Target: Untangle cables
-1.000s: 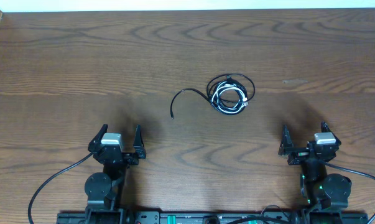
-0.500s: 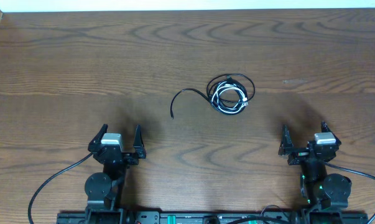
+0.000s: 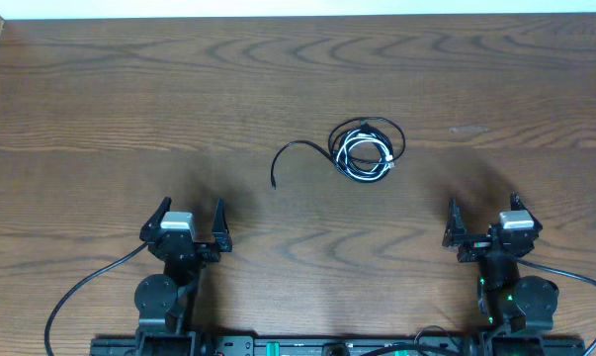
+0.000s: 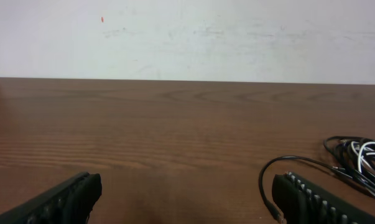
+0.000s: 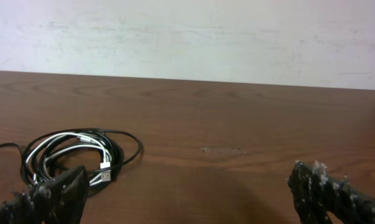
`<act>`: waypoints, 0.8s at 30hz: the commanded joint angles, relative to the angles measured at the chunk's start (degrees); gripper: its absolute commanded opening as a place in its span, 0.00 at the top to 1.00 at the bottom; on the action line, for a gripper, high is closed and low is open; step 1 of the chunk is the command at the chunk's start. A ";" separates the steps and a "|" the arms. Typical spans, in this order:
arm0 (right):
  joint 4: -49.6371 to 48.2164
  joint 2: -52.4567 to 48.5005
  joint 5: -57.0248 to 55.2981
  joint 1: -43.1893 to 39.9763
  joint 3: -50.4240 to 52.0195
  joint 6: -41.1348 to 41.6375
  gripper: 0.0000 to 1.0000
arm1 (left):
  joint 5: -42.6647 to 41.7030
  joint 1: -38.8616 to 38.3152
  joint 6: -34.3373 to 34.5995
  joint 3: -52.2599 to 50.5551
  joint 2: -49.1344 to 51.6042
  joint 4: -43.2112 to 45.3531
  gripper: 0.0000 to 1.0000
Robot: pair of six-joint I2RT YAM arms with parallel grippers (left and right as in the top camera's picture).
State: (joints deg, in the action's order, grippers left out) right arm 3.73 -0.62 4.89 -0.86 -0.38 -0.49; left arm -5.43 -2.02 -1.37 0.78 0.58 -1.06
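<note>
A black cable (image 3: 375,130) and a white cable (image 3: 361,153) lie coiled together on the wooden table, right of centre. The black cable's free tail (image 3: 290,153) arcs out to the left and ends in a small plug. The coil also shows at the right edge of the left wrist view (image 4: 358,158) and at the left of the right wrist view (image 5: 75,152), with a white plug end (image 5: 105,173) near the front. My left gripper (image 3: 189,222) and my right gripper (image 3: 483,220) are both open and empty, near the table's front edge, apart from the cables.
The wooden table (image 3: 129,89) ends at a white wall at the far side. A pale scuff mark (image 5: 221,150) is on the wood right of the coil. Thick black arm wires (image 3: 85,287) run along the front.
</note>
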 commanded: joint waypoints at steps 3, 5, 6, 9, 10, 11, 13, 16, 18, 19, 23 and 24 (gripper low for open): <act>0.31 0.31 -0.22 0.37 0.07 -0.42 0.01 | -1.20 0.24 -0.52 -0.55 -0.35 -2.54 0.07; 0.22 0.28 -0.17 0.37 0.07 -0.42 0.01 | -1.20 0.24 -0.52 -0.55 -0.35 -2.51 0.07; 0.22 0.31 -0.17 0.37 0.07 -0.39 0.01 | -1.18 0.24 -0.55 -0.55 -0.35 -2.54 0.07; 0.24 0.31 0.02 0.37 0.07 -0.39 0.01 | -1.22 0.20 -0.52 -0.55 -0.35 -2.51 0.07; 0.22 0.31 0.04 0.37 0.07 -0.39 0.01 | -1.22 0.20 -0.52 -0.55 -0.35 -2.51 0.07; 0.15 0.31 0.20 0.37 0.07 -0.39 0.01 | -1.20 0.20 -0.52 -0.55 -0.35 -2.51 0.07; 0.13 0.31 0.20 0.37 0.07 -0.24 0.01 | -1.44 0.20 0.79 -0.55 -0.35 -2.36 0.07; -0.07 0.28 0.20 0.37 -0.13 0.87 0.01 | -1.42 0.20 4.61 -0.44 -0.35 -2.36 0.07; 0.52 0.22 0.17 0.37 -1.22 0.87 0.01 | -1.44 0.20 6.86 -0.07 -0.35 -2.56 0.07; 1.22 0.02 0.17 0.37 -1.84 0.87 0.01 | -1.44 0.20 7.08 0.52 -0.31 -3.26 0.07; 8.39 -4.35 0.17 0.37 -6.69 0.90 0.01 | -1.42 0.20 7.06 3.96 3.45 -5.20 0.07; 9.53 -6.80 0.17 0.37 -8.90 0.90 0.01 | -1.42 0.20 7.06 7.21 7.32 -8.35 0.07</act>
State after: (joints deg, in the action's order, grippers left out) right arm 11.79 -4.12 4.93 -0.86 -4.69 -0.40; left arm -5.89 -2.02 4.89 2.94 2.87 -5.17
